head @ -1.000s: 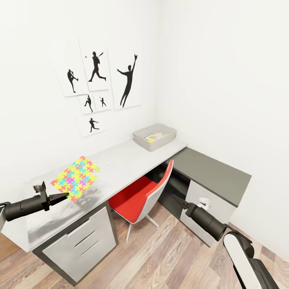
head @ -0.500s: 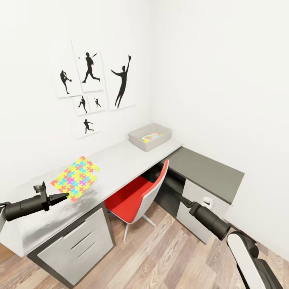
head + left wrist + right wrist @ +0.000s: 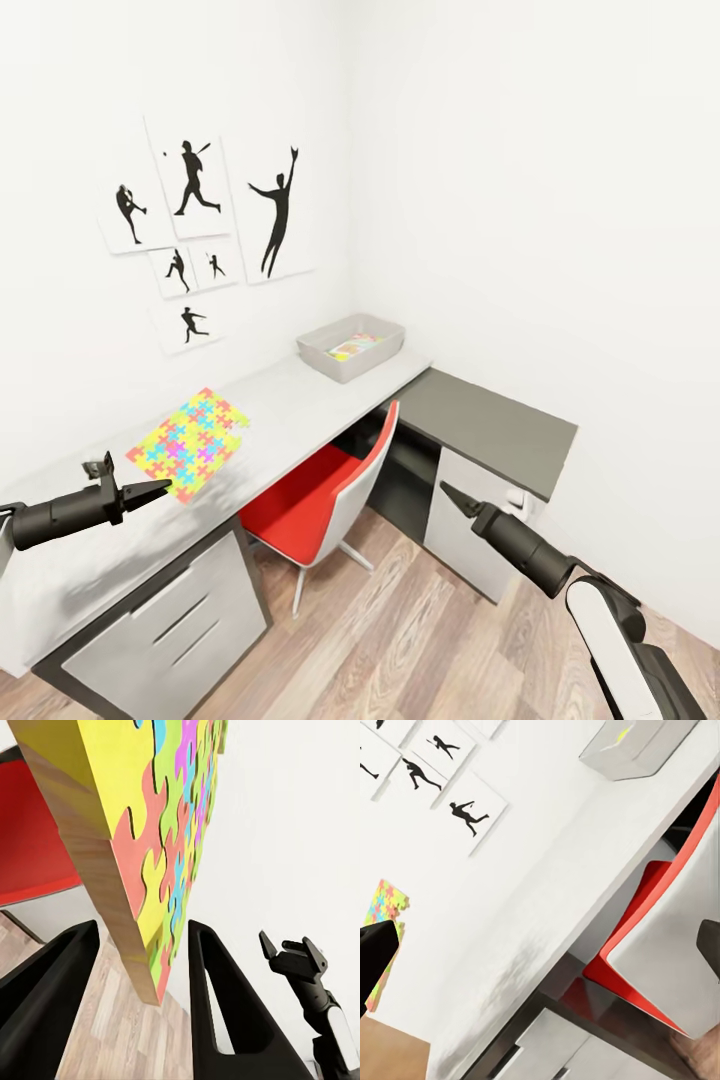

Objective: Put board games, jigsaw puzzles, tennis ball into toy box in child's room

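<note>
The left claw [image 3: 150, 490] holds a jigsaw puzzle [image 3: 192, 444] by its near edge, up in the air over the long table [image 3: 290, 410]. In the left wrist view the two black fingers [image 3: 217, 997] sit on each side of the puzzle's edge. The grey toy box [image 3: 351, 347] sits at the far end of the table with something bright inside. The right claw [image 3: 452, 497] hangs over the wood floor [image 3: 400, 630] near a red chair [image 3: 320, 500], and I cannot tell if it is wide or closed
</note>
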You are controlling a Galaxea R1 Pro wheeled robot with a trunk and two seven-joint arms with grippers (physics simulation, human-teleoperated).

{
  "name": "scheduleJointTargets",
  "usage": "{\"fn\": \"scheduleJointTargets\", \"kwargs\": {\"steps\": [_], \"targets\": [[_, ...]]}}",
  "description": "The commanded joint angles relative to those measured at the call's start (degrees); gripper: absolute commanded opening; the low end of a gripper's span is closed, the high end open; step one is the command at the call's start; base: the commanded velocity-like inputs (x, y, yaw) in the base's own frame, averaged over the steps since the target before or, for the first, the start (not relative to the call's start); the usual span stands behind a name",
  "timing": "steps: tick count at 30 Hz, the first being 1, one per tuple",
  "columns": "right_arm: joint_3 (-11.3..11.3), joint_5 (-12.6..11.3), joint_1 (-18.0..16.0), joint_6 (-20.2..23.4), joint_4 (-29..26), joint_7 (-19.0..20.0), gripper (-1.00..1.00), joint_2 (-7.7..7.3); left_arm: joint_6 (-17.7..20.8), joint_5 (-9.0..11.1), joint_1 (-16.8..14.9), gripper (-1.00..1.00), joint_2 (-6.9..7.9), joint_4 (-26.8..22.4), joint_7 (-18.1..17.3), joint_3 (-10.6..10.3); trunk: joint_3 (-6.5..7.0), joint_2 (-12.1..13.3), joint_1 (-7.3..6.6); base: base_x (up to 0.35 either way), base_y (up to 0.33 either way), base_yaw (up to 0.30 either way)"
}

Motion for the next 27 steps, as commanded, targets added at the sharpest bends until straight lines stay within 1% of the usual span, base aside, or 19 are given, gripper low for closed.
{"fn": "scheduleJointTargets", "kwargs": {"steps": [1, 8, 16, 17, 19, 21, 22, 24, 25, 27], "targets": [[-0.06, -0.34, -0.05, 0.45, -0.04, 0.04, 1.00, 0.00, 0.57, 0.04, -0.04, -1.00, 0.01, -0.01, -0.15, 0.01, -0.03, -0.12, 0.04, 0.000, 0.000, -0.084], [-0.04, -0.27, 0.01, 0.38, -0.09, 0.06, 1.00, 0.01, 0.41, 0.02, -0.04, -1.00, -0.02, -0.01, -1.13, 0.01, 0.59, -0.12, 0.04, 0.000, 0.000, -0.078], [-0.03, -0.21, 0.02, 0.38, -0.14, 0.09, 1.00, -0.06, 0.31, -0.03, -0.02, -1.00, -0.01, -0.01, -1.39, 0.01, 1.31, -0.12, 0.04, 0.000, 0.000, -0.058], [-0.03, -0.20, 0.02, 0.38, -0.25, 0.26, 1.00, -0.07, 0.31, -0.04, -0.03, -1.00, 0.00, -0.01, -1.39, 0.01, 1.40, -0.12, 0.04, 0.000, 0.000, -0.007], [-0.14, -0.19, 0.02, 0.45, -0.84, 1.91, 1.00, -0.21, 0.25, -0.04, -0.03, -1.00, 0.04, -0.01, -1.39, 0.01, 1.54, -0.12, 0.04, 0.029, 0.000, 0.045], [-0.28, -0.18, 0.31, 0.77, -2.21, 5.79, 1.00, -0.87, 0.22, -0.03, -0.04, -1.00, 0.32, -0.01, -1.40, 0.01, 1.59, -0.12, 0.04, 0.105, -0.028, 0.017], [-0.48, -0.21, 0.99, 0.99, -2.78, 7.77, 1.00, -1.81, 0.22, 0.01, -0.01, -1.00, 0.71, -0.03, -1.41, 0.01, 1.60, -0.12, 0.04, 0.186, -0.063, 0.007], [-1.26, -0.41, 1.69, 1.59, -4.08, 9.16, 1.00, -3.31, 0.22, 0.05, 0.03, -1.00, 1.33, -0.07, -1.80, 0.01, 1.61, -0.12, 0.04, 0.225, -0.071, 0.004], [-2.64, -0.58, 1.95, 2.90, -5.40, 9.65, 1.00, -4.20, 0.17, 0.05, 0.04, -1.00, 1.82, -0.09, -3.19, 0.01, 1.61, -0.12, 0.04, 0.149, -0.039, 0.001], [-5.72, -0.71, 2.10, 6.83, -6.21, 9.83, 1.00, -4.58, -0.02, 0.04, 0.04, -1.00, 2.68, -0.21, -6.60, 0.01, 1.61, -0.12, 0.04, 0.078, -0.020, 0.001]]}}
